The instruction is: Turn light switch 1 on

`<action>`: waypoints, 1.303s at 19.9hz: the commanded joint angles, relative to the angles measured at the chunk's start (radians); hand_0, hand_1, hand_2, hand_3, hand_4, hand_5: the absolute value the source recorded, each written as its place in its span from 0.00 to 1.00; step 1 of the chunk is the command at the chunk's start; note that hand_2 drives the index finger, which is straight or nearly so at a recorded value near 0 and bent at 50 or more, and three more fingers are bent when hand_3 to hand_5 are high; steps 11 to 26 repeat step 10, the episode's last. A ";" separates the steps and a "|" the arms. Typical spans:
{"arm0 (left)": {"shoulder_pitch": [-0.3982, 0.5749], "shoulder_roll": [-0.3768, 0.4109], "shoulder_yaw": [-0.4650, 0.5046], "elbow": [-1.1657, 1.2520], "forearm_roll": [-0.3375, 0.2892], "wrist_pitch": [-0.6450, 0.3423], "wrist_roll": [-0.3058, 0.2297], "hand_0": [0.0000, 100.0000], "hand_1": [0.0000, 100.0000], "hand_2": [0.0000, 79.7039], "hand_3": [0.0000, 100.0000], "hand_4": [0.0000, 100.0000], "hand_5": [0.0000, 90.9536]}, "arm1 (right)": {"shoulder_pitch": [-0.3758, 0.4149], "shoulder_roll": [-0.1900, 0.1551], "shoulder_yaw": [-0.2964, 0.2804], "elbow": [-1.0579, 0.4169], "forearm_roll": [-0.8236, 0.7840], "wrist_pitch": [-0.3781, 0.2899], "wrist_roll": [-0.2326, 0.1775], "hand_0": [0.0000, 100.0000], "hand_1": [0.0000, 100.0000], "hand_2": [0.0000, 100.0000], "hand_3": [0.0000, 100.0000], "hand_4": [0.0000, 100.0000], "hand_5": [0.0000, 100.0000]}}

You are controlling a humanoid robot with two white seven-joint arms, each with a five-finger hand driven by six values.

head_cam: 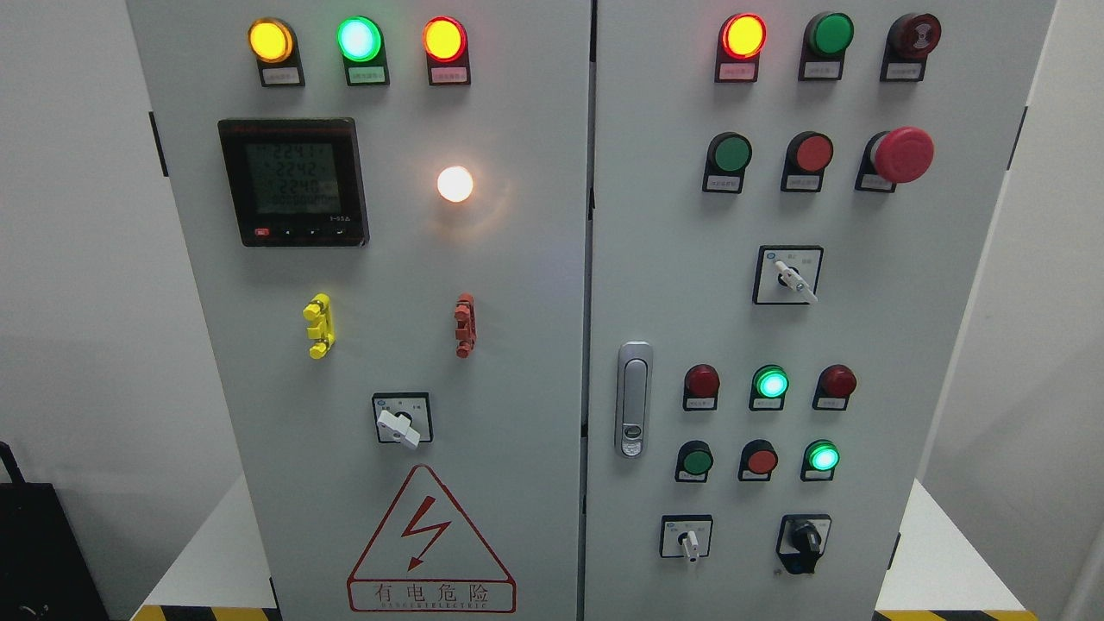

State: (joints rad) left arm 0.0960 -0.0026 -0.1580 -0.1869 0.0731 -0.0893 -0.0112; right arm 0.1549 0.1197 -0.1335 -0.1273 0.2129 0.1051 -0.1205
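Observation:
A grey electrical cabinet with two doors fills the head view. The left door carries a white rotary switch, its lever pointing down and to the right, and a glowing white lamp. More rotary switches sit on the right door: one at mid height, a small white one and a black one near the bottom. I cannot tell which of them is light switch 1. Neither of my hands shows in this view.
Lit pilot lamps run along the top. A red mushroom stop button, a digital meter, a door handle, yellow and red clips and a high-voltage warning triangle stand on the doors. A dark object sits at the lower left.

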 commanded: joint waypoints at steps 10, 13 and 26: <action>-0.009 -0.033 -0.064 0.176 -0.006 0.002 0.000 0.03 0.07 0.00 0.00 0.00 0.00 | 0.000 0.000 0.000 0.000 -0.001 -0.001 0.001 0.05 0.00 0.00 0.00 0.00 0.00; -0.009 -0.033 -0.064 0.176 -0.006 0.002 0.000 0.03 0.07 0.00 0.00 0.00 0.00 | 0.000 0.000 0.000 0.000 -0.001 -0.001 0.001 0.05 0.00 0.00 0.00 0.00 0.00; -0.009 -0.033 -0.064 0.176 -0.006 0.002 0.000 0.03 0.07 0.00 0.00 0.00 0.00 | 0.000 0.000 0.000 0.000 -0.001 -0.001 0.001 0.05 0.00 0.00 0.00 0.00 0.00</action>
